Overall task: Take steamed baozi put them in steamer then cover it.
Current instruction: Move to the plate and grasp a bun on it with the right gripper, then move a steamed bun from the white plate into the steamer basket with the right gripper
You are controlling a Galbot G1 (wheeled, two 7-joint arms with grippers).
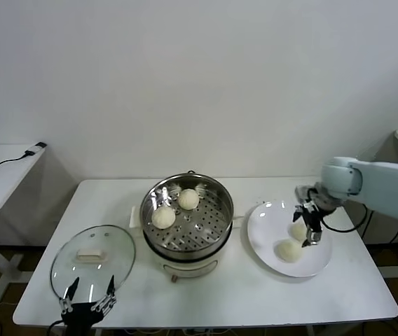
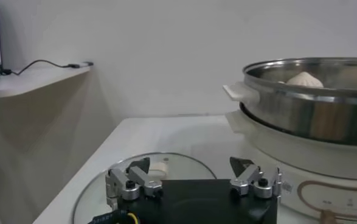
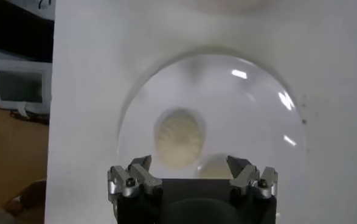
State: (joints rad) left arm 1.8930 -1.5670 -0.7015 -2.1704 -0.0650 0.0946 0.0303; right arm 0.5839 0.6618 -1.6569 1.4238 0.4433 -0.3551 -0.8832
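Hovering over the flat white plate [image 1: 269, 241], the right end effector [image 1: 306, 225] is spreading its fingers apart above two pale cream-yellow round buns [image 1: 289, 250]. Its wrist view is showing them from directly above. Two more buns [image 1: 163, 217] are lying inside the round shiny steel steamer basket [image 1: 216, 192]. The left end effector [image 1: 87, 295], fingers also apart, is waiting by the round clear glass lid [image 1: 115, 241]; its wrist view is showing the steamer's side. Everything is resting on a white tabletop [image 1: 255, 294] before a plain white wall [image 1: 199, 77].
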